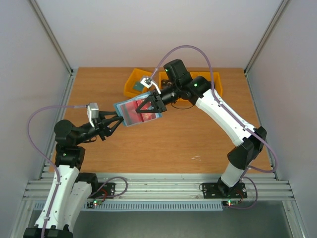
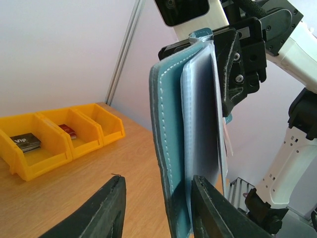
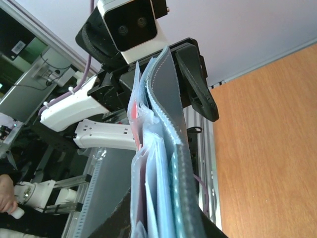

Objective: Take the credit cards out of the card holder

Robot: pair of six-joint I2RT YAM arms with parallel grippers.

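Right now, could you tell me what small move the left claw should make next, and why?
Probably shift the left claw slightly toward the inner pockets before closing. It stands open astride the blue cover edge of the card holder, not a card, while the right claw holds the holder aloft. The red card sits in a pocket further in.

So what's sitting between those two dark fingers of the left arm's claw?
An edge of the slate-blue folding card holder, which the right gripper holds up. The left gripper is open around it, as the left wrist view shows.
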